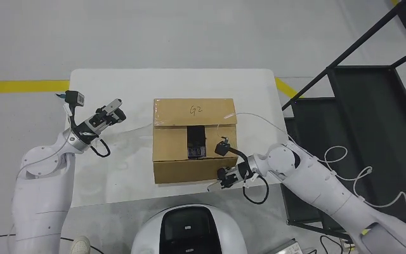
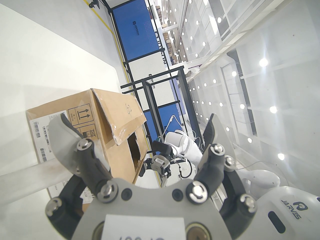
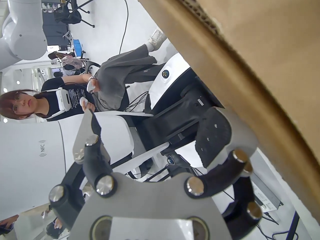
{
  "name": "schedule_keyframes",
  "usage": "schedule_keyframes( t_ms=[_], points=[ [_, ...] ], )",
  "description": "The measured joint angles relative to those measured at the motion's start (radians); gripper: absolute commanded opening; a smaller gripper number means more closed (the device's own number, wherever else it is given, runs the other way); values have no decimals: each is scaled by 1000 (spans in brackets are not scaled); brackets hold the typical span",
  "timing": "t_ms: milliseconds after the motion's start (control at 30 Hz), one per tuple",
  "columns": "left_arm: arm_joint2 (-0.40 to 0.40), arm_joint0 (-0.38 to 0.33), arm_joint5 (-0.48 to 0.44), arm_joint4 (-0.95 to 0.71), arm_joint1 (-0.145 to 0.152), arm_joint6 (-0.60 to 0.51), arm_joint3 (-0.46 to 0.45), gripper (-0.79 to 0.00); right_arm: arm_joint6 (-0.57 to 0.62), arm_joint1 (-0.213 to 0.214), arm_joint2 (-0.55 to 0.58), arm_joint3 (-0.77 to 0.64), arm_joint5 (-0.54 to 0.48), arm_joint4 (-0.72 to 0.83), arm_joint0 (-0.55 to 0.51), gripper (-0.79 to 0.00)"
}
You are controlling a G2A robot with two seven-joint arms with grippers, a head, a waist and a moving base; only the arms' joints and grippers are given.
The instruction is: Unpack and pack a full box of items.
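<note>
A brown cardboard box [image 1: 195, 140] stands in the middle of the white table [image 1: 114, 89]. Its top flaps are nearly closed, and a narrow gap between them shows a dark item [image 1: 196, 141] inside. My left gripper [image 1: 119, 111] hovers open to the left of the box, empty and pointing past its back left corner. In the left wrist view the box [image 2: 82, 116] lies beyond the spread fingers [image 2: 62, 128]. My right gripper [image 1: 217, 183] is open at the box's front right corner. The cardboard edge [image 3: 250, 51] sits just beside one finger [image 3: 215, 131], with nothing held.
A black metal stair frame [image 1: 355, 114] stands close to the table's right side. A thin cable [image 1: 266, 120] runs from the box toward it. A yellow floor line [image 1: 32, 86] lies off the left edge. Bare table surrounds the box on the left and behind.
</note>
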Motion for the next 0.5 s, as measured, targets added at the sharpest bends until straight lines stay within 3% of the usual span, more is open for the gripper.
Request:
schedule_keyframes(
  t_ms=[267, 500],
  points=[
    [0, 0, 0, 0, 0, 0, 0, 0, -24, 8, 35, -16, -1, -7, -37, 0],
    [0, 0, 0, 0, 0, 0, 0, 0, 164, 25, 74, -55, -126, 210, -71, 0]
  ],
)
